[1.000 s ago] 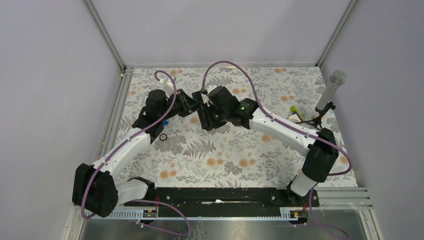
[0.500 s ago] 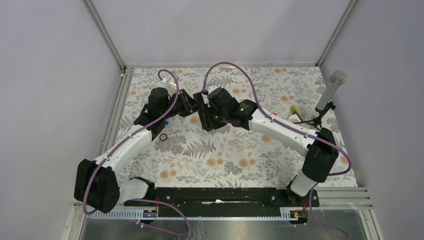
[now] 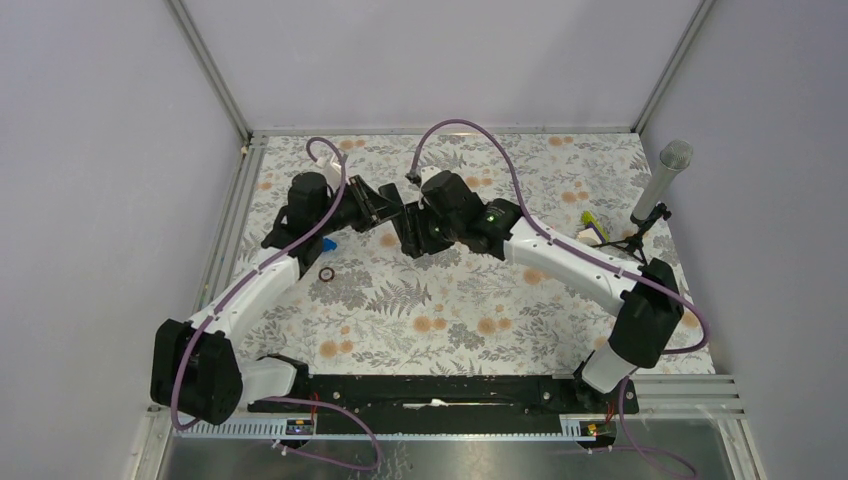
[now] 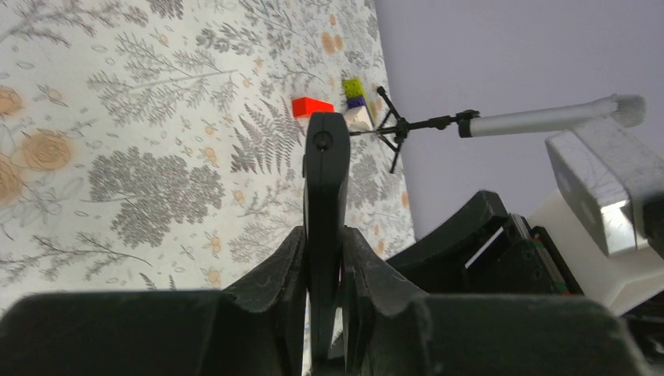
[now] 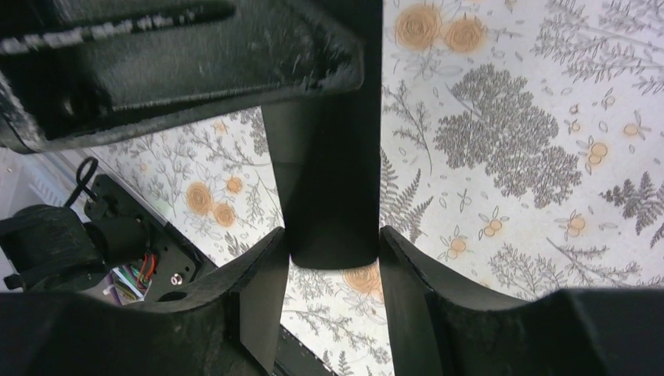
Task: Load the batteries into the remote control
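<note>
One remote control, edge-on in left gripper: clamped across flat faces, bar jutting beyond fingertips. Right gripper straddles bar's end; squeezing or merely flanking, cannot tell. Batteries unseen. Judged rigid, light, slick: pinch flat faces mid-length.

The remote control is off the table, over its far centre, with the left gripper on its left and the right gripper on its right. The microphone stand is at the right edge, a block near its foot. A ring lies nearer than the left gripper.
</note>
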Robot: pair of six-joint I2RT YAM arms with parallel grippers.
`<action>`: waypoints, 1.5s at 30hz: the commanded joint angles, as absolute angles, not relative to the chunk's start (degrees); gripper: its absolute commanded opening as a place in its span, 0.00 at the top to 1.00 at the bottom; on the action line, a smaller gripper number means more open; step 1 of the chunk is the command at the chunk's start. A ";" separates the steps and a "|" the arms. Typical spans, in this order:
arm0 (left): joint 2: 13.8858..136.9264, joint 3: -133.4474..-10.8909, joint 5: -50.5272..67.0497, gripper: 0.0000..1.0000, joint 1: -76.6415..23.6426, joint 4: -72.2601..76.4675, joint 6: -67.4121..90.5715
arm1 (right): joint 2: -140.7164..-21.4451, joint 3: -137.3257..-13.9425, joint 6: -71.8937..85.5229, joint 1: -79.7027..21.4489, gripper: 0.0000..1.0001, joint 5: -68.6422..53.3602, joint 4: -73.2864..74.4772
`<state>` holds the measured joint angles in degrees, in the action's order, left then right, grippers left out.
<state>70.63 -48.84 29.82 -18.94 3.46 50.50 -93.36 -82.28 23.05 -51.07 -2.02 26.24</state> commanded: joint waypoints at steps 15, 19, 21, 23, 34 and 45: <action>70.56 -48.42 42.93 1.00 -10.48 11.63 64.34 | -85.79 -77.12 24.79 -48.36 0.10 -4.79 13.27; 70.67 -47.28 43.30 1.00 -9.38 14.66 67.76 | -81.46 -72.73 27.11 -47.61 0.01 -7.35 6.95; 70.87 -47.04 43.27 1.00 -9.32 16.91 69.92 | -78.19 -68.62 30.46 -47.55 0.00 -6.27 1.60; 71.13 -46.66 42.98 1.00 -9.32 19.45 72.36 | -73.76 -62.98 35.29 -47.50 0.00 -4.26 -6.29; 69.84 -42.43 43.04 1.00 -9.47 30.93 85.95 | -72.59 -55.93 50.38 -47.54 0.13 0.64 -16.20; 67.41 -39.82 41.88 1.00 -12.30 41.99 98.08 | -78.11 -57.27 53.27 -47.55 0.63 -2.55 -19.98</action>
<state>70.22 -40.71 41.23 -10.48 29.52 89.08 -76.31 -55.46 52.42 -47.86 -2.68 -17.58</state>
